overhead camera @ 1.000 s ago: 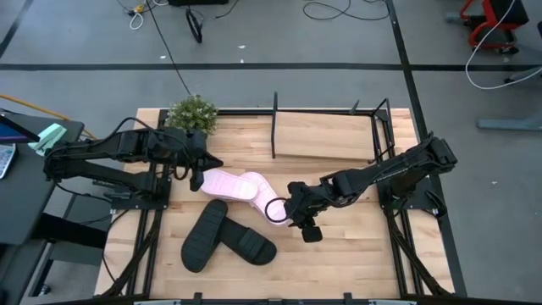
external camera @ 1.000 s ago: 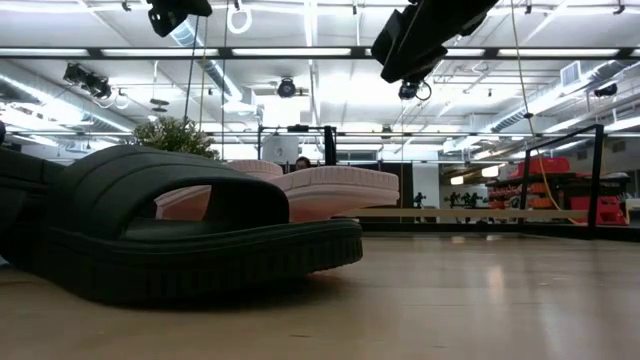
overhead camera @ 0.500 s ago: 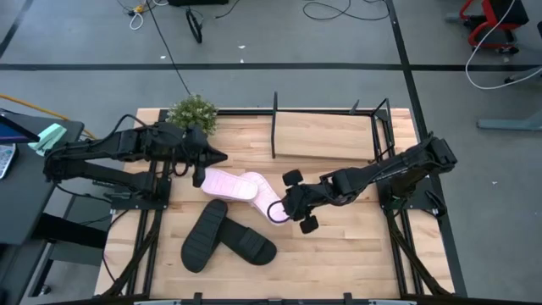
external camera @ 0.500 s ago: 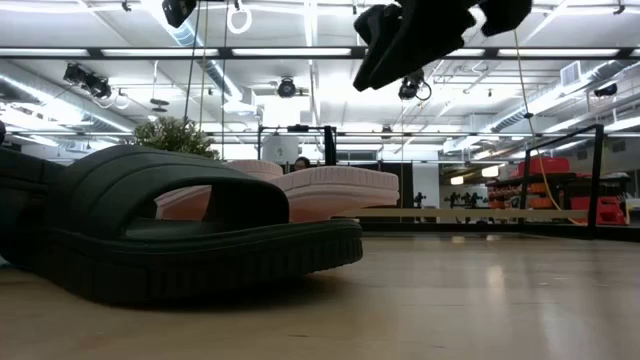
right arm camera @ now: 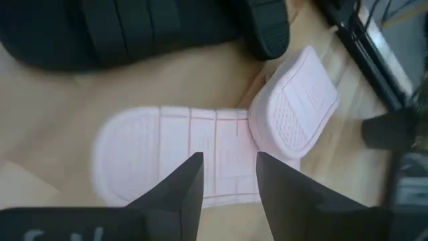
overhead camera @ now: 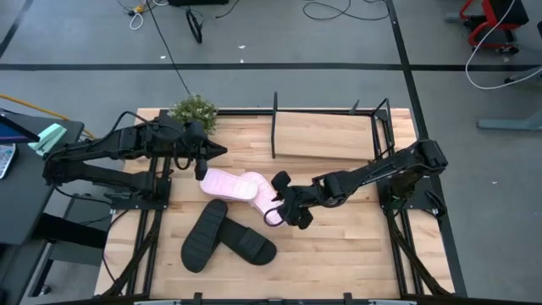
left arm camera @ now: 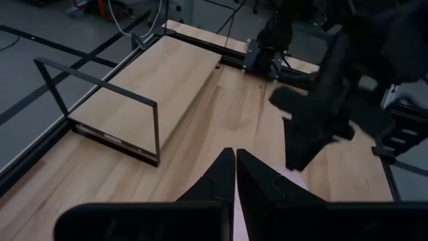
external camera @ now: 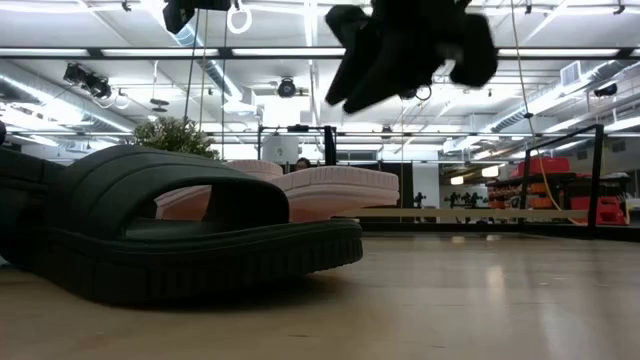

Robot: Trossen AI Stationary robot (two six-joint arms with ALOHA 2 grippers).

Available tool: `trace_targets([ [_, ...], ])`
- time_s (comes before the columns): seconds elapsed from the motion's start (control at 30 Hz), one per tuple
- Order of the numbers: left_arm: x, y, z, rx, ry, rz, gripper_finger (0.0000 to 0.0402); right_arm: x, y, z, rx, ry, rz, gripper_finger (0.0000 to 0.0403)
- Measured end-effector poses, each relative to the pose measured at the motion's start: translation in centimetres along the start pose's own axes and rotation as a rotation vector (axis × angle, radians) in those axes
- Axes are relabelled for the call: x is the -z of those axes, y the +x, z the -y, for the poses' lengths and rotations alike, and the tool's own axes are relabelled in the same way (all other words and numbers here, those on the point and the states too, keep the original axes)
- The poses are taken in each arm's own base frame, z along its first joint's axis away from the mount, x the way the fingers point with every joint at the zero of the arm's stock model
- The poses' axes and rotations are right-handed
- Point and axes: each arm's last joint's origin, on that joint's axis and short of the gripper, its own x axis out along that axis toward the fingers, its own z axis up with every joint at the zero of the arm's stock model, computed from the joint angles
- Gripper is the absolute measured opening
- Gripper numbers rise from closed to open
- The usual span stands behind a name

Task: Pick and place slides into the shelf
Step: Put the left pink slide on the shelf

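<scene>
Two pale pink slides (overhead camera: 229, 183) (overhead camera: 268, 206) lie mid-table, one overlapping the other's end (right arm camera: 297, 110). Two black slides (overhead camera: 203, 234) (overhead camera: 251, 245) lie crossed nearer the table's near edge; one fills the low view (external camera: 180, 235). The shelf (overhead camera: 326, 135) stands at the far edge, its wooden board level. My right gripper (overhead camera: 282, 202) hovers open above the pink slides, its fingers (right arm camera: 184, 184) over one of them (right arm camera: 174, 150). My left gripper (overhead camera: 216, 153) is shut and empty in the air left of the shelf, beside the plant.
A small green potted plant (overhead camera: 193, 112) stands at the far left corner. Bare wood lies right of the slides and in front of the shelf (left arm camera: 120, 100). The shelf's black end posts (overhead camera: 274, 125) rise above the board.
My right gripper has gone toward the table's left and far edge, sinking a little, and has rolled about its own axis; it now hangs over the pink slides. The slides have not moved.
</scene>
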Motion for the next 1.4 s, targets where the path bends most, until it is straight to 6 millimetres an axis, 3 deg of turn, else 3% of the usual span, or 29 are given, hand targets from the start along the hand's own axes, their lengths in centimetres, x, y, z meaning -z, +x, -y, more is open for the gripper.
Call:
trace_targets([
  [0.17, 0.0, 0.0, -0.1, -0.006, -0.009, 0.003, 0.0026, 0.2, 2.0, 0.0, 0.093, -0.099, -0.053, 0.015],
  [0.33, 0.0, 0.0, -0.1, -0.005, -0.017, 0.003, 0.0031, 0.4, 2.7, 0.9, 0.141, -0.035, -0.037, 0.0161],
  [0.6, 0.0, 0.0, -0.1, -0.005, -0.037, 0.003, 0.0022, 0.5, 3.8, 1.0, 0.147, -0.016, -0.017, 0.0148],
  [0.77, 0.0, 0.0, -0.1, -0.006, -0.062, 0.001, 0.0019, 0.4, 4.3, 1.2, 0.154, 0.083, 0.001, 0.0174],
  [0.87, 0.0, 0.0, -0.1, -0.006, -0.068, 0.002, 0.0022, -0.2, 3.9, 2.2, 0.166, 0.307, 0.026, 0.0192],
  [1.03, 0.0, 0.0, -0.1, -0.007, -0.11, -0.002, 0.003, -0.4, 2.2, 5.1, 0.087, 1.038, -0.048, 0.0208],
  [1.13, 0.0, 0.0, -0.1, -0.007, -0.115, -0.002, 0.0031, 0.0, 2.0, 6.4, -0.004, 1.366, -0.03, 0.021],
  [1.27, 0.0, 0.0, -0.1, -0.007, -0.114, -0.002, 0.0025, 0.0, 2.1, 7.0, -0.032, 1.592, 0.022, 0.0214],
  [1.4, 0.0, -0.2, -0.1, -0.006, -0.114, 0.002, 0.0018, 0.7, 3.4, 6.0, -0.031, 1.731, -0.032, 0.0233],
])
